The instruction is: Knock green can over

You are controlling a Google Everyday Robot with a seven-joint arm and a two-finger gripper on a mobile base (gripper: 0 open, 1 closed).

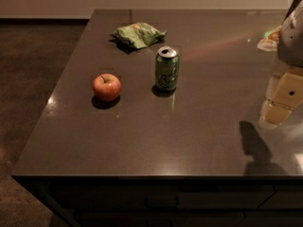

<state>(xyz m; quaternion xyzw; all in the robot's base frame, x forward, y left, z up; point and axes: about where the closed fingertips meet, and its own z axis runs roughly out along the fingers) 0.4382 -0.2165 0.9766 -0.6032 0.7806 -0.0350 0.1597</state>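
The green can [167, 69] stands upright near the middle of the dark table [189, 141], silver top up, pale script lettering on its side. My gripper [282, 98], cream-coloured, hangs at the right edge of the view well above the table surface. It is well to the right of the can and apart from it, and its shadow falls on the table below it.
A red apple [106, 87] sits left of the can. A wrinkly green snack bag [138, 34] lies behind the can. A small pale object [270, 39] lies at the far right. The table's left and front edges drop to a dark floor.
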